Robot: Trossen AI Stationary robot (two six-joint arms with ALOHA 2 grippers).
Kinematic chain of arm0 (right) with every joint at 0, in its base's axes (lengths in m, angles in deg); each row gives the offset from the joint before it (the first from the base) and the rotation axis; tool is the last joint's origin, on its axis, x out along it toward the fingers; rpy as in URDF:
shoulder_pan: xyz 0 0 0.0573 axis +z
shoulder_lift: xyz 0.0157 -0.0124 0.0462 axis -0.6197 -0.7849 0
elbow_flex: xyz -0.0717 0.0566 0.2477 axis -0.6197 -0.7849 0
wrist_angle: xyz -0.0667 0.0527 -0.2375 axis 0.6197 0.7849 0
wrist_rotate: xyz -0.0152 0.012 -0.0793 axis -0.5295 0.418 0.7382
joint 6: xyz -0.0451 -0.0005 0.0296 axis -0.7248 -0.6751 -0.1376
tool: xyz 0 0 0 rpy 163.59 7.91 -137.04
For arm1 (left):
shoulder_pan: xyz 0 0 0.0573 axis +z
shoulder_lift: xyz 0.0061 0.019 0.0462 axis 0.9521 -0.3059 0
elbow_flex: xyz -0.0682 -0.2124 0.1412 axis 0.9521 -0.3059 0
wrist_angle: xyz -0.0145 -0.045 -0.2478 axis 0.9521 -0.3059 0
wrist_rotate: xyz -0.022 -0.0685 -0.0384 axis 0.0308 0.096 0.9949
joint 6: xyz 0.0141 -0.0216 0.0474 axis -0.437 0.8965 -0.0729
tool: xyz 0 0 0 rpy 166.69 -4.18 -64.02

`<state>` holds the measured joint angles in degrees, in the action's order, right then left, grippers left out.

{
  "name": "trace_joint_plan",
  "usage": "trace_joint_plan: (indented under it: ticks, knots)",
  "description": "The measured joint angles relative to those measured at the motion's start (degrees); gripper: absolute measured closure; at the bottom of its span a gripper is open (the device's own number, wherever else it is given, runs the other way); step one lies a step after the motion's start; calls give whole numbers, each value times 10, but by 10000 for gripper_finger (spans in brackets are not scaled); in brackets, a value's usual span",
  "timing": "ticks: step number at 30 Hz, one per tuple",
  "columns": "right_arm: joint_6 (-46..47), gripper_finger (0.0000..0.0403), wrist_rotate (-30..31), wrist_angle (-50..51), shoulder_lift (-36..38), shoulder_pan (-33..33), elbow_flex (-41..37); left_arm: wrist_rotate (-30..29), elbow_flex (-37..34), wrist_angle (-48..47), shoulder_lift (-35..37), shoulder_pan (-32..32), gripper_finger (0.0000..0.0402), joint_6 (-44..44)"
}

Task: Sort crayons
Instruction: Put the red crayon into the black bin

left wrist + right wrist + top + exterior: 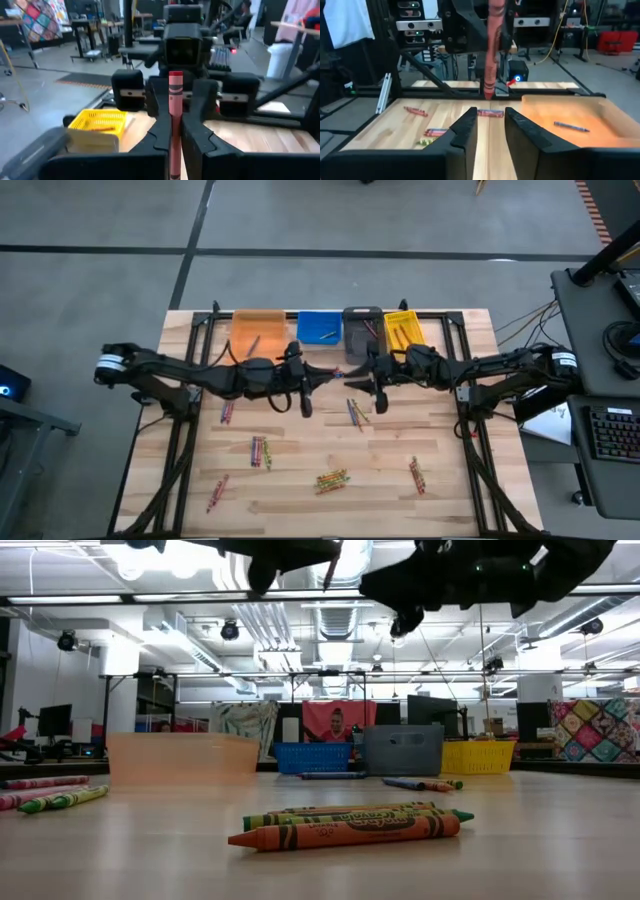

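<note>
red crayon [175, 107] is squeezed tight in the left gripper [173, 137] above the table [300, 500]. the right gripper [490, 132] faces it, fingers apart, holding nothing.

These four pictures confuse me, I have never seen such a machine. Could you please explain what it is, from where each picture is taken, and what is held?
It is a robot with two dark jointed arms working over a pale wooden table. One picture looks straight down from above, one looks level across the table top, and the other two come from small cameras on each arm's wrist.

Small wax crayons lie scattered on the wood. At the far edge stand four plastic bins: an orange bin, a blue bin, a grey bin and a yellow bin.

The left gripper is shut on one red crayon, held upright above the table. The right gripper faces it from the other side with its fingers open and empty; the red crayon hangs just in front of them.
</note>
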<state>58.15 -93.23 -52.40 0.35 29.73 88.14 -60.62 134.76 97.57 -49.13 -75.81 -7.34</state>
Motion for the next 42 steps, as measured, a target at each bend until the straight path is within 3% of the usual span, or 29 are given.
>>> trace_joint_plan:
  ticks: [8, 14, 20, 29, 42]
  knots:
    - [-22, 268, 9, 1, 0, -1, 24, 0, 0, 92, -28, 12, 402, -10]
    - [-49, 263, 31, 3, 0, -1, 49, 0, 0, 136, -37, 16, 402, -21]
    - [-52, 273, 31, 3, -9, -1, 71, 0, 0, 159, -38, 20, 402, -30]
    - [-45, 286, 31, 6, -78, -1, 109, 0, 0, 179, -50, 20, 401, -50]
    - [-51, 352, 31, 57, -68, -1, 132, 0, 0, 159, -50, 20, 401, -70]
